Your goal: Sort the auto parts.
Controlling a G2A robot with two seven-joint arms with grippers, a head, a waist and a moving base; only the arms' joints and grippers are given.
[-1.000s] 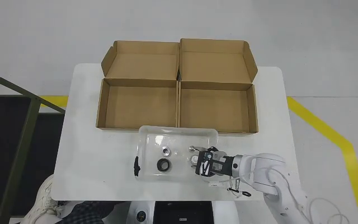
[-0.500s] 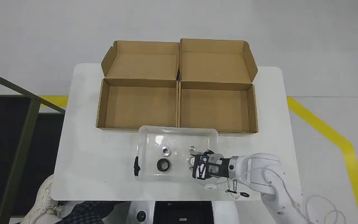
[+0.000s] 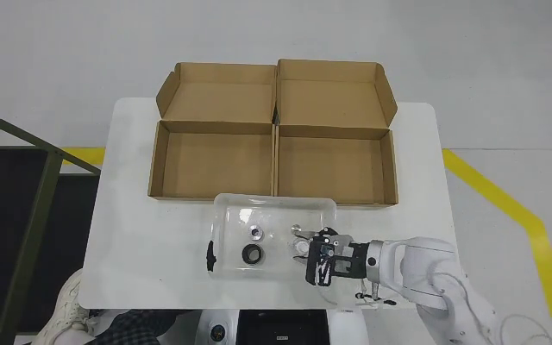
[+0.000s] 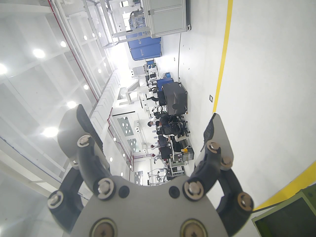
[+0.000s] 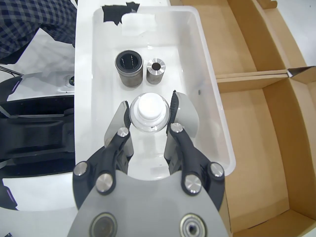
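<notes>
My right gripper (image 5: pixel 149 109) (image 3: pixel 304 253) is closed about halfway on a round part (image 5: pixel 149 119). Both pads press on its rim, one on each side. The part has a clear, glassy outer ring and a matte white stepped centre. It is inside the bin (image 5: pixel 205 50) (image 3: pixel 220 207), in the half on my right side. I cannot tell if it touches the bin floor.

The bin is a rectangular tub of clear, glossy plastic with rounded corners. It has a torn piece of black tape (image 5: pixel 118 12) (image 3: pixel 210 256) on its end wall on my left. Beyond the held part two more parts stand upright, just beside each other. One is a dark cylinder (image 5: pixel 129 69) (image 3: pixel 253 254), wide, with a black ribbed bore. The other is a small metal cylinder (image 5: pixel 155 71) (image 3: pixel 255 232), grey and dull, with a small hole in its top. With a small shiny piece next to my right gripper, I count four parts in one bin.

Behind the bin on the smooth white table (image 3: pixel 129 216) are two boxes of brown corrugated cardboard, side by side and touching, the left box (image 3: pixel 211 164) (image 5: pixel 246 25) and the right box (image 3: pixel 332 168) (image 5: pixel 259 136). Both have the lid folded back.

My left gripper (image 4: pixel 147 114) has its jaws wide apart and holds nothing.
</notes>
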